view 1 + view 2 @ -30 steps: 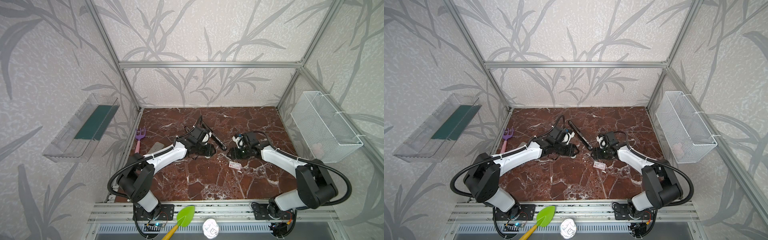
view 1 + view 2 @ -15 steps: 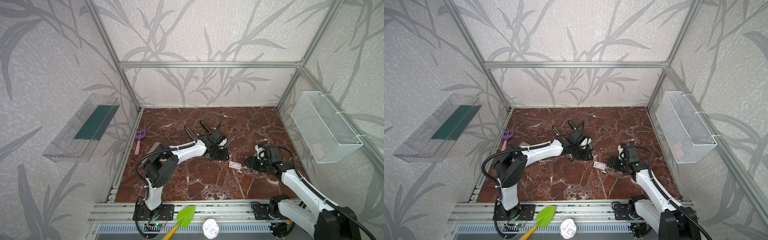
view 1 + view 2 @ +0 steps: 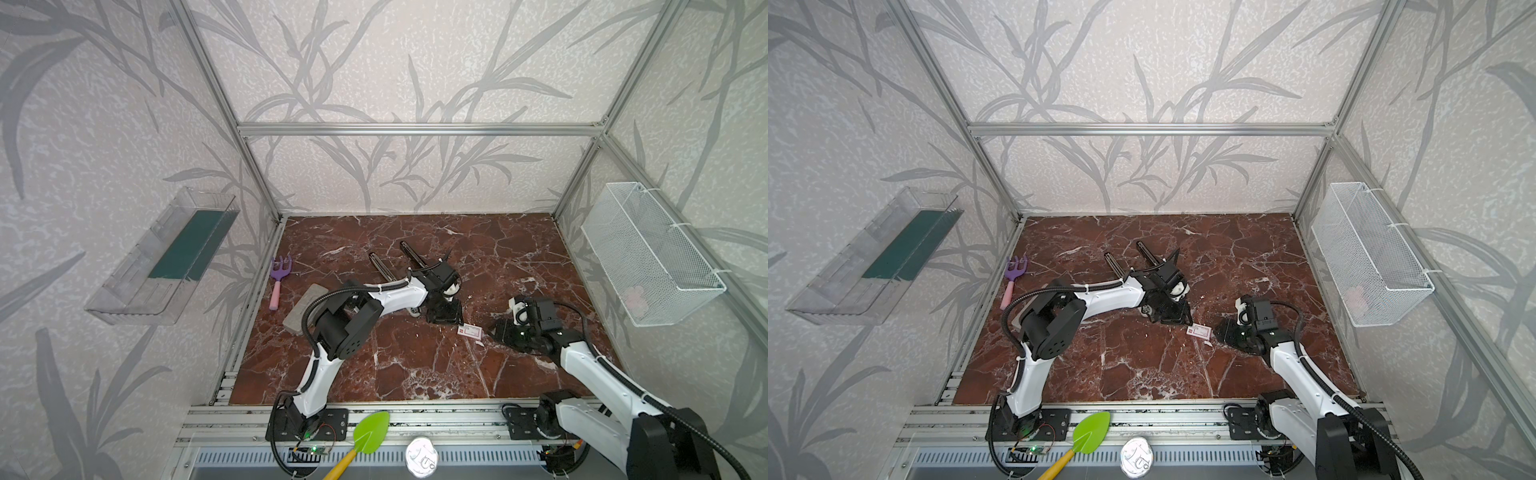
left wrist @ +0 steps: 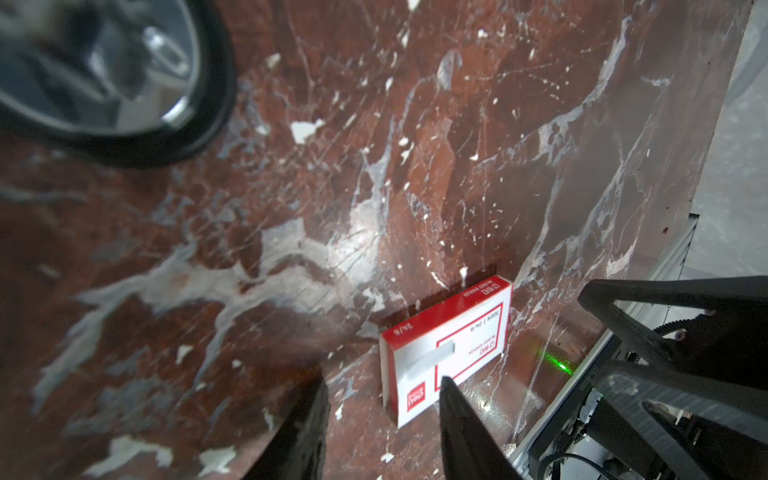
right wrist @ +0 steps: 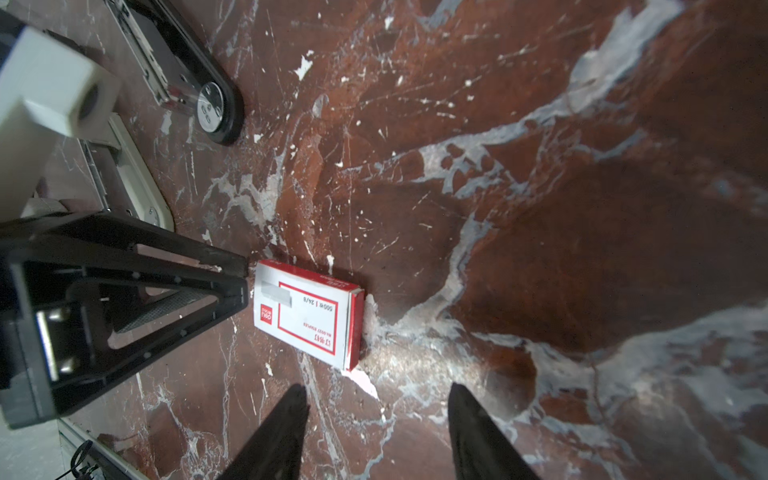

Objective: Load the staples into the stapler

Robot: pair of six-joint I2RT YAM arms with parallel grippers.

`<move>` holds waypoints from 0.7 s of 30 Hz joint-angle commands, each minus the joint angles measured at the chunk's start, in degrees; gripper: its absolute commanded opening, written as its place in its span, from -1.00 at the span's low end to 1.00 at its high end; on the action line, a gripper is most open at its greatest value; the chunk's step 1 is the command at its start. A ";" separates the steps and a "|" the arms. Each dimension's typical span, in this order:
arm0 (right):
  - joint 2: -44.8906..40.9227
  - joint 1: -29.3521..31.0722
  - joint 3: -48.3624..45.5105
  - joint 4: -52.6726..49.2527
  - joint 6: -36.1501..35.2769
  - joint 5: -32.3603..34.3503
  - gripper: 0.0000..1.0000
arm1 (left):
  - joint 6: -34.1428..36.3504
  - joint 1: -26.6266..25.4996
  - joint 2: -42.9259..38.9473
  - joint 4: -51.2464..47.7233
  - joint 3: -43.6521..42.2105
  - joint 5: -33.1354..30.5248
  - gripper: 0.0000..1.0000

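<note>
The stapler (image 3: 380, 267) lies splayed open on the marble tabletop (image 3: 415, 365), beyond the left gripper (image 3: 446, 313) — the top views and the right wrist view show both halves. The staples (image 3: 469, 331) sit nearer, in a flat red-and-white box between that gripper and the right gripper (image 3: 500, 330). Both have their fingers apart and empty. Lifting the box looks next: go low and pinch its long edges. Only the wrist views show it looks closed.
</note>
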 commanded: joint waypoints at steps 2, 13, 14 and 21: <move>1.58 -0.13 -0.02 2.11 0.55 -1.59 0.10 | 0.37 -0.26 1.66 -0.19 1.26 1.95 -0.15; 4.09 0.46 0.33 4.07 1.09 -2.25 0.06 | 1.30 -0.38 3.20 -0.54 2.33 4.27 -0.41; 4.45 0.70 0.33 4.39 1.17 -2.36 0.05 | 1.29 -0.33 3.37 -0.53 2.32 4.53 -0.43; 5.99 1.15 1.08 4.61 1.10 -2.45 0.03 | 1.54 -0.37 3.91 0.42 2.07 5.58 -0.54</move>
